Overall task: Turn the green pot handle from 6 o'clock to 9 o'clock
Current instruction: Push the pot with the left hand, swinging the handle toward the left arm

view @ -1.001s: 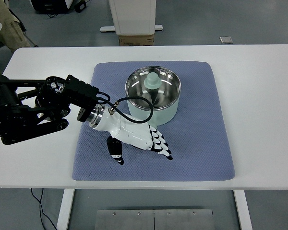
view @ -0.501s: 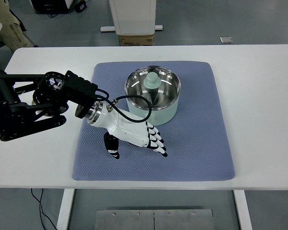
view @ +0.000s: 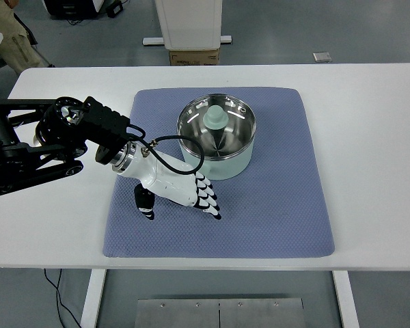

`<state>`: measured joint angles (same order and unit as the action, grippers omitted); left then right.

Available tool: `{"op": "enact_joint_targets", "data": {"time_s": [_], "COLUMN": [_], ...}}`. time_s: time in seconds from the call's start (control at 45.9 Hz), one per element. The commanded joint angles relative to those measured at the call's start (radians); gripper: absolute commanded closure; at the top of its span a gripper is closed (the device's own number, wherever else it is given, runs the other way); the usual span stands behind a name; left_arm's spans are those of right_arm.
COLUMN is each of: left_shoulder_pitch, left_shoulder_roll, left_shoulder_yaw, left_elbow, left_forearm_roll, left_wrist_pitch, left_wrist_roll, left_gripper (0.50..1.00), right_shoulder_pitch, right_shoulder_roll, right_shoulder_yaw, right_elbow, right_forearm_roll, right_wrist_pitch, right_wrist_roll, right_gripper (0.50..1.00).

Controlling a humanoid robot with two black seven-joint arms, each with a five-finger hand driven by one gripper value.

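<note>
Green pot (view: 216,140): shiny metal inside, bright light spots seen on wall; outside pale green, smooth, painted look. Knob in pot: pale green, dull, smooth. Mat (view: 273,205): blue-grey cloth, bumpy woven look, not shiny. Table (view: 376,150): white, smooth, flat, faint shine. Left hand (view: 181,191): glossy white plastic shell, black fingertips. Arm behind hand: black, dull, silver metal ring at wrist. Black rubbery cable looped over wrist.

Black arm (view: 48,140), white black-tipped left hand (view: 181,191)

Bright even overhead light, sharp, soft shadows
</note>
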<state>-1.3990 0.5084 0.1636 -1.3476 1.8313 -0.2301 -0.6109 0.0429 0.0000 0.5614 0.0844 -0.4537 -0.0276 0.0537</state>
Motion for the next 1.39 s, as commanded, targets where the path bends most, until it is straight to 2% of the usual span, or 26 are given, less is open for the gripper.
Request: {"op": "enact_joint_targets", "data": {"time_s": [0.0,1.371], "left_shoulder_pitch": [-0.006,-0.112], "left_shoulder_roll": [0.006,0.099], "left_shoulder_yaw": [0.002,0.108], "left_elbow": [-0.001,-0.001], "left_forearm_roll": [0.003,0.088], "left_wrist_pitch": [0.000,0.009], "left_wrist_roll": [0.000,0.000], "left_gripper": [0.500,0.500], "right_shoulder_pitch": [0.000,0.000], "right_shoulder_roll": [0.000,0.000], "right_shoulder_yaw": [0.000,-0.001], "right_elbow": [0.000,0.000], "right_forearm_roll": [0.000,0.000], "right_wrist_pitch": [0.000,0.000], "right_wrist_roll": [0.000,0.000], "right_gripper": [0.500,0.500]}}
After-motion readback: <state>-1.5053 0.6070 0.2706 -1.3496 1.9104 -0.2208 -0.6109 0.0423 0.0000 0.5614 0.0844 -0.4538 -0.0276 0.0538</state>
